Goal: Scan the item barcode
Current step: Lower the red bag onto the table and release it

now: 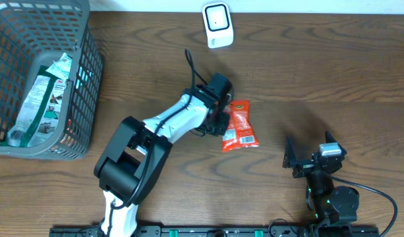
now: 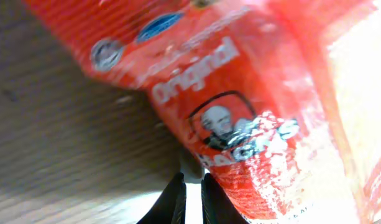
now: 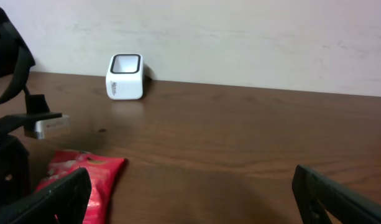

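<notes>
Looking at the snack bag (image 1: 240, 126) lying on the table (image 1: 333, 79), roughly mid-table and well short of the scanner (image 1: 217, 25) up at the far edge. Got the left gripper (image 1: 222, 123) right at the bag's left edge, jaws squeezed almost together. From the wrist view, looks like a pinch on the thin seam, though hard to swear to it. Right gripper (image 1: 306, 158) parked well off to the side, jaws spread fully wide, nothing between them.

Guessing pick-up-and-carry-to-the-scanner as the current step. Tips:
- Lift slowly and check the pinch before committing, to guard against the floppy foil slipping or sagging
- Can't make out a barcode on the face seen up close, only a logo and "Original", plus a pale patch at the near end too small to call, so probably worth trying that patch first
- Keep the bag flattish and square to the scanner window, not crumpled
- Ignore the basket (image 1: 83, 85) on the left for now
</notes>
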`<state>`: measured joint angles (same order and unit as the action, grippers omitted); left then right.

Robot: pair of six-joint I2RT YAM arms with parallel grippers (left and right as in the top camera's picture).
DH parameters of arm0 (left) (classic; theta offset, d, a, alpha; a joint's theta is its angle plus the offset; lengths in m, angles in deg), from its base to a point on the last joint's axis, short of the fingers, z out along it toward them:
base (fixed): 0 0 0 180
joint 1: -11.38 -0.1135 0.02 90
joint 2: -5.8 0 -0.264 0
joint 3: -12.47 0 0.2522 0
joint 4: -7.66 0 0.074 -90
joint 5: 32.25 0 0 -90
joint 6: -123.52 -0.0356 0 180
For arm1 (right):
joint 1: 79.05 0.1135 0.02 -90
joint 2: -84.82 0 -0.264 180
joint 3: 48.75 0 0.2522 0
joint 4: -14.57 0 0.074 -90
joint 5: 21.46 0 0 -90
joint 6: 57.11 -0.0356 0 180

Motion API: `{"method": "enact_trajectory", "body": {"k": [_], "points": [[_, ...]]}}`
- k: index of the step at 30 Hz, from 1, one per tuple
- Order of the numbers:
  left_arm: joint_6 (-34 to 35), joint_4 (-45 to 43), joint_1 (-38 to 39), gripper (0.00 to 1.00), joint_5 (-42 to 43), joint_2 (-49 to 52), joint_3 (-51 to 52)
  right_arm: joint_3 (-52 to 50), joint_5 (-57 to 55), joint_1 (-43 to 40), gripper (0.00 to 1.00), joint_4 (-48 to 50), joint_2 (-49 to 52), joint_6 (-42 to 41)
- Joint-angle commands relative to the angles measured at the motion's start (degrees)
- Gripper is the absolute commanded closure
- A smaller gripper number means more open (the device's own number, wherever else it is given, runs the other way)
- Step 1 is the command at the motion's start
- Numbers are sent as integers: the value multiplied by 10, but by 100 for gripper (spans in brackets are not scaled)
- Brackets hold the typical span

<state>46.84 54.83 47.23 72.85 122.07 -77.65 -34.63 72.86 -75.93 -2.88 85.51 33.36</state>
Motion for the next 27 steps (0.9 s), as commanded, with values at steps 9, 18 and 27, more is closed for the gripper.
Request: {"method": "enact_trajectory", "body": {"k": [9,18,27], "points": [[29,-56,12,83,-23,8,2,-1,3,-6,1,-2,-3,3],[26,-31,9,83,-26,-13,-3,-1,3,-6,1,-2,-3,3],[16,66,-80,34,-57,-222,-76,-1,3,-6,1,-2,-3,3]]}}
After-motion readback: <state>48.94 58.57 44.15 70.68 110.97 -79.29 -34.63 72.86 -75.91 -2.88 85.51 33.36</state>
